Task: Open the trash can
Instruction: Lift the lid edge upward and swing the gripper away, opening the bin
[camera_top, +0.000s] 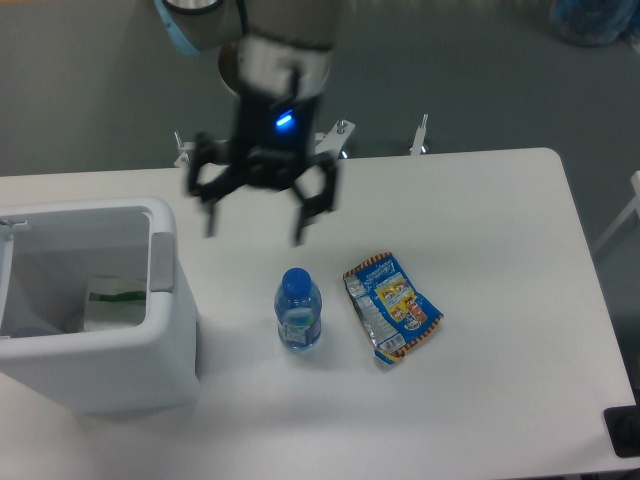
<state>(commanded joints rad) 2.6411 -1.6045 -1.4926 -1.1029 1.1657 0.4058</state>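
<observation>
Trash can (100, 375): lower left of frame, on white bench (480, 400), top open; a white item with green band (112, 298) lies inside. Gripper (258, 222): upper centre, motion-blurred, blue light lit, jaws spread apart and holding nothing, right of the can and clear of it. Blue-capped bottle (298, 310): upright, centre, below the gripper. Snack packet (392, 308): flat, just right of the bottle.
</observation>
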